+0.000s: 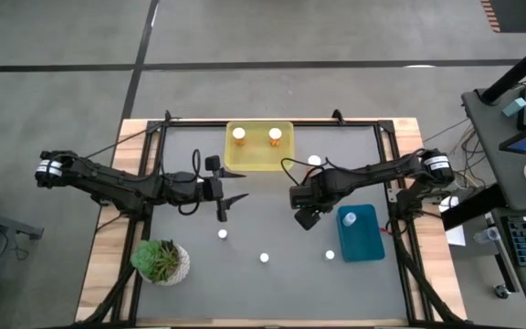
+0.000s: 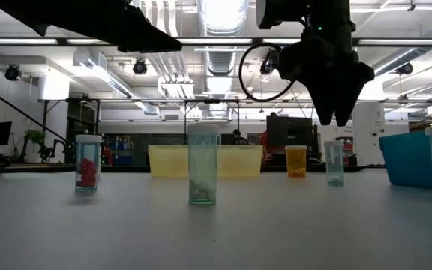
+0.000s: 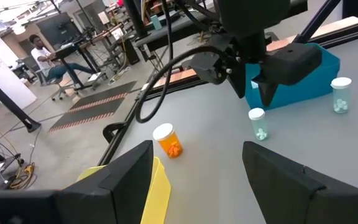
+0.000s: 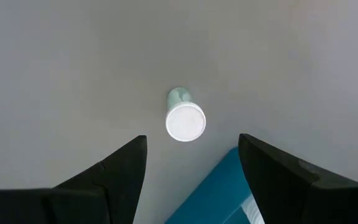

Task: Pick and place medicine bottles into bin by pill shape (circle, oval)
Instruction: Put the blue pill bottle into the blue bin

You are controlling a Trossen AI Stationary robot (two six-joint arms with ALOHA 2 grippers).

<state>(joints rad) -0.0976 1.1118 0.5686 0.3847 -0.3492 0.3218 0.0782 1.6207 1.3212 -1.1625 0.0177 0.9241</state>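
Note:
A small clear bottle [image 4: 185, 121] with a white cap stands upright on the grey table, also in the low view [image 2: 334, 163]. My right gripper [image 2: 336, 118] hangs open above it, fingers pointing down, well clear of the cap. The gripper [image 1: 307, 217] hides this bottle in the high view. My left gripper [image 1: 231, 201] waits open and roughly level at mid-table, left of it. Other bottles stand loose: an orange one [image 1: 314, 161] beside the yellow bin [image 1: 260, 157], and three clear ones [image 1: 223, 234], [image 1: 265, 258], [image 1: 330, 255] toward the near edge.
The yellow bin at the far middle holds two orange bottles [image 1: 238, 135]. A blue bin [image 1: 368, 242] with one bottle [image 1: 347, 218] in it stands just right of my right gripper. A potted green plant [image 1: 161, 260] sits at the near left.

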